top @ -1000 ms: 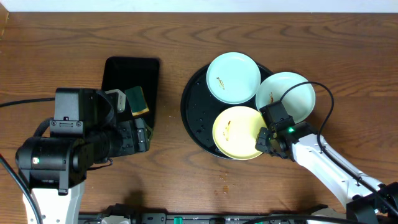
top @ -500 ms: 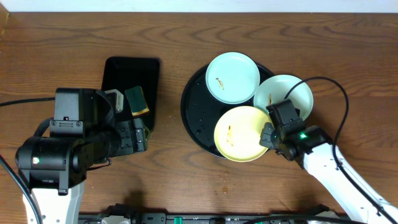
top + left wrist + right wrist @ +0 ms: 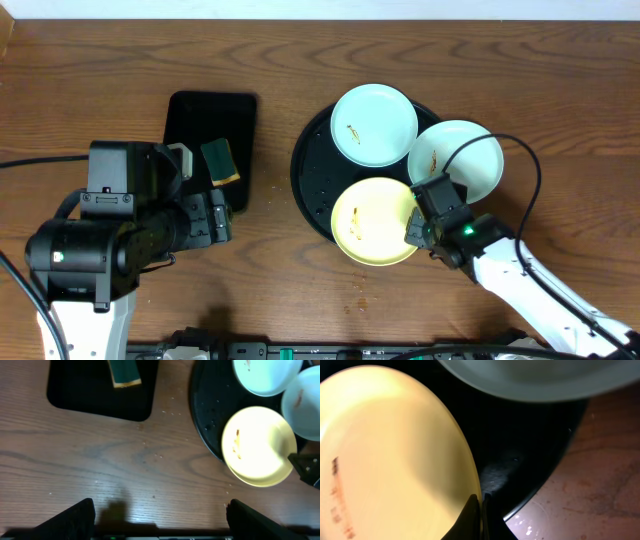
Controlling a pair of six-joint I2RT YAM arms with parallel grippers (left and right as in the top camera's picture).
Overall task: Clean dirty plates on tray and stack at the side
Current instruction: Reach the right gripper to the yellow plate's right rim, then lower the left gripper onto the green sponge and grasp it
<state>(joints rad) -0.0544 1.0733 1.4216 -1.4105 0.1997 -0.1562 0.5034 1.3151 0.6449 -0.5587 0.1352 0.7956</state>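
Observation:
The round black tray (image 3: 312,175) holds three plates. A pale blue plate (image 3: 374,124) with a small brown smear lies at its back. A second pale plate (image 3: 462,155) with a smear lies at the right rim. The pale yellow plate (image 3: 372,221), smeared brown, hangs over the tray's front edge; it also shows in the left wrist view (image 3: 259,446) and the right wrist view (image 3: 385,450). My right gripper (image 3: 415,230) is shut on the yellow plate's right rim (image 3: 481,502). My left gripper (image 3: 160,522) is open and empty above bare table.
A smaller rectangular black tray (image 3: 195,125) at the left holds a green and yellow sponge (image 3: 220,162). Crumbs lie on the wood in front of the round tray (image 3: 358,285). My left arm's bulk fills the front left.
My right gripper has shifted the yellow plate slightly leftward and forward. The left arm has barely moved.

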